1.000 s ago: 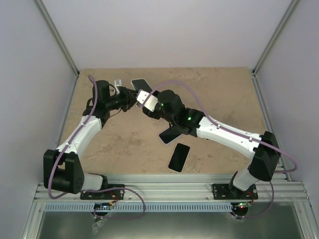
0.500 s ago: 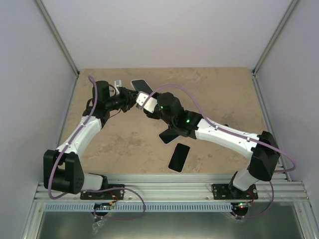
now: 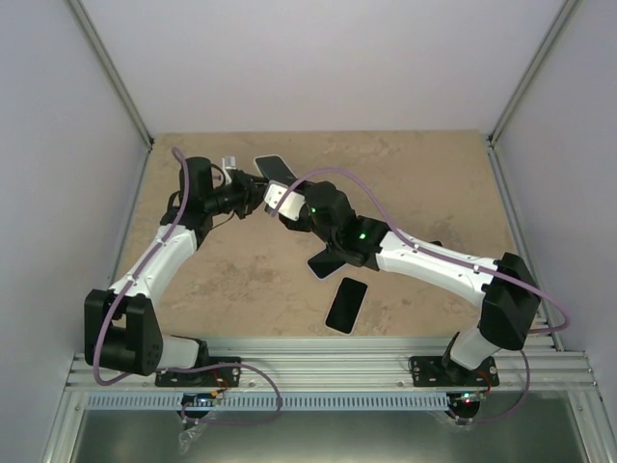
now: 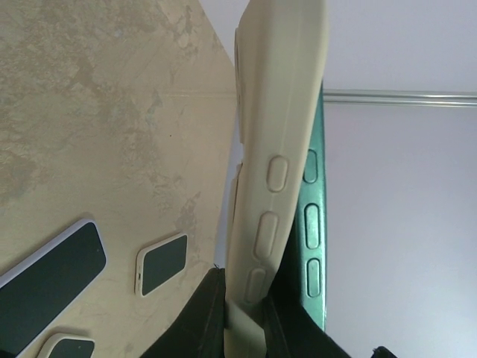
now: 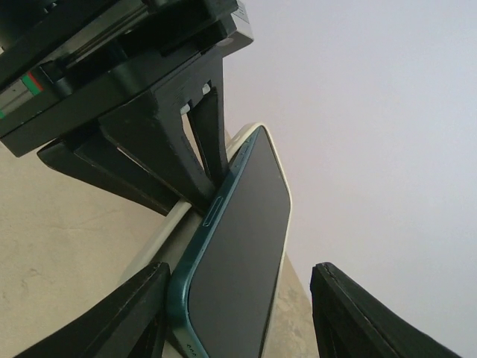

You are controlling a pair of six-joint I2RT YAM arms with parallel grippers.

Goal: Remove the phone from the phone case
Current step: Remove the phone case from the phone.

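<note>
My left gripper (image 4: 246,298) is shut on the lower end of the cream phone case (image 4: 279,149), held up on edge above the table. The dark-screened phone (image 5: 242,246) has a teal rim (image 4: 313,224), and its lower corner has lifted away from the case. My right gripper (image 5: 238,298) stands open around that free end. One of its fingers (image 5: 127,313) is against the teal rim; the other finger (image 5: 365,313) stays clear of the phone. From above, phone and case (image 3: 275,166) sit at the back left where both wrists meet.
A black phone (image 3: 347,304) lies near the front of the table, and another (image 3: 323,262) is partly under the right arm. The left wrist view shows several cased phones on the table, among them a dark one (image 4: 48,272) and a small one (image 4: 160,262).
The right arm's wrist has edged slightly left, closer to the phone. The left arm and the case have not moved.
</note>
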